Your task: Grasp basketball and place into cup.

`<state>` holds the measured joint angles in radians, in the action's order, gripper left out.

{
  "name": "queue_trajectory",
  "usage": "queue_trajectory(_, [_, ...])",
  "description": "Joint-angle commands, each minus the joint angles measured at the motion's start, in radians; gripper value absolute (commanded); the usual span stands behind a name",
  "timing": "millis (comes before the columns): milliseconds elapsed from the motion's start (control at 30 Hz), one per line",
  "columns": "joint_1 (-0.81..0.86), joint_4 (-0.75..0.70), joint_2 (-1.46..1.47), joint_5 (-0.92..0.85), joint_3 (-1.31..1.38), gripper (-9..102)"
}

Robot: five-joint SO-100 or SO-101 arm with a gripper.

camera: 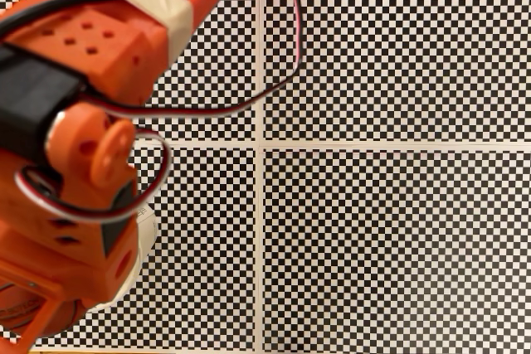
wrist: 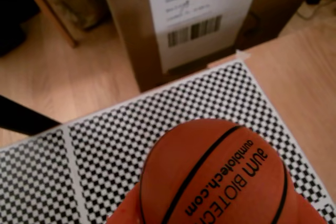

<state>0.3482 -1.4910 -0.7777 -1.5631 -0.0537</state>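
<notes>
Basketball (wrist: 212,174), orange with black seams and dark print, filled the lower wrist view, clamped between orange gripper (wrist: 210,213) fingers (wrist: 123,211) and held above the checkered mat (wrist: 105,140). Beyond the mat edge stood a cardboard box (wrist: 194,19) bearing a barcode label. In the fixed view, the orange arm (camera: 75,163) covered the left side, a white cup (camera: 143,242) edge showing beside it.

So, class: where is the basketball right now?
In the wrist view the basketball sits bottom centre, held in the orange jaws above the checkerboard mat.
</notes>
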Motion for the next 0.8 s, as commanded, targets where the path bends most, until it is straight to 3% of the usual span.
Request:
queue_trajectory(0, [-0.012,0.020,-0.009,0.011,0.249,33])
queue_trajectory(767, [-0.017,0.026,-0.005,0.000,0.249,40])
